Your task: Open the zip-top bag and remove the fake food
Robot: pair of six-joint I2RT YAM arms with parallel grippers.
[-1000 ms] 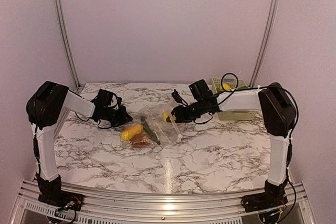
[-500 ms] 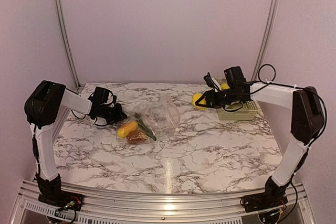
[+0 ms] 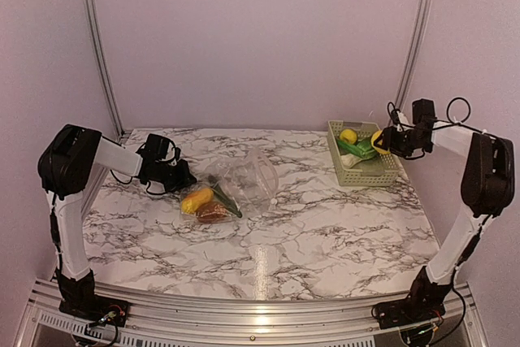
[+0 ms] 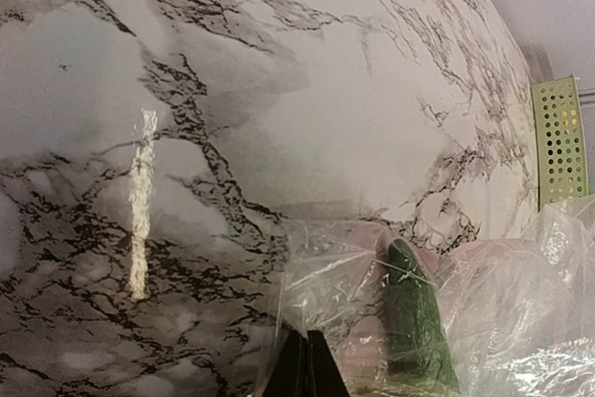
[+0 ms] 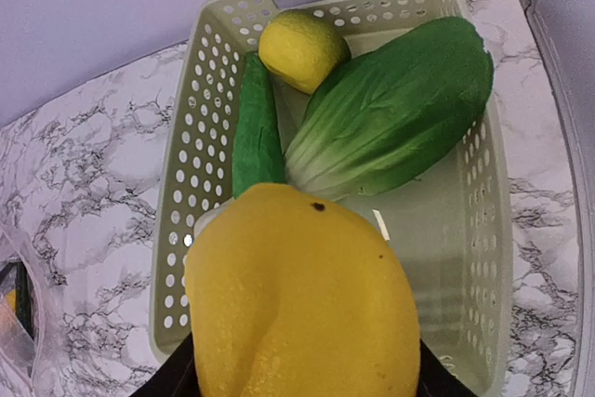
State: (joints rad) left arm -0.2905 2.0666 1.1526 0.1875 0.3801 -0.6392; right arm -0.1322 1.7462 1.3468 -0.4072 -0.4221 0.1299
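Note:
The clear zip-top bag (image 3: pixel 246 180) lies crumpled at mid-table. It holds fake food: a yellow-orange piece (image 3: pixel 199 199), a brown round piece (image 3: pixel 213 214) and a long green pod (image 4: pixel 415 323). My left gripper (image 4: pixel 307 350) is shut on the bag's thin plastic edge at its left side, and the same left gripper (image 3: pixel 184 181) rests low on the table. My right gripper (image 3: pixel 382 143) is opening around a large yellow fruit (image 5: pixel 307 309), which hangs just above the basket (image 5: pixel 186 220) and fills the near half of the right wrist view.
The pale green perforated basket (image 3: pixel 362 175) stands at the back right. It contains a small lemon (image 5: pixel 302 48), a leafy green (image 5: pixel 395 113) and a green pod (image 5: pixel 257 132). Metal frame posts rise at the back corners of the marble table.
My right arm carried the yellow fruit from the bag's mouth rightward to above the basket. The bag slumped and shifted a little left with my left gripper.

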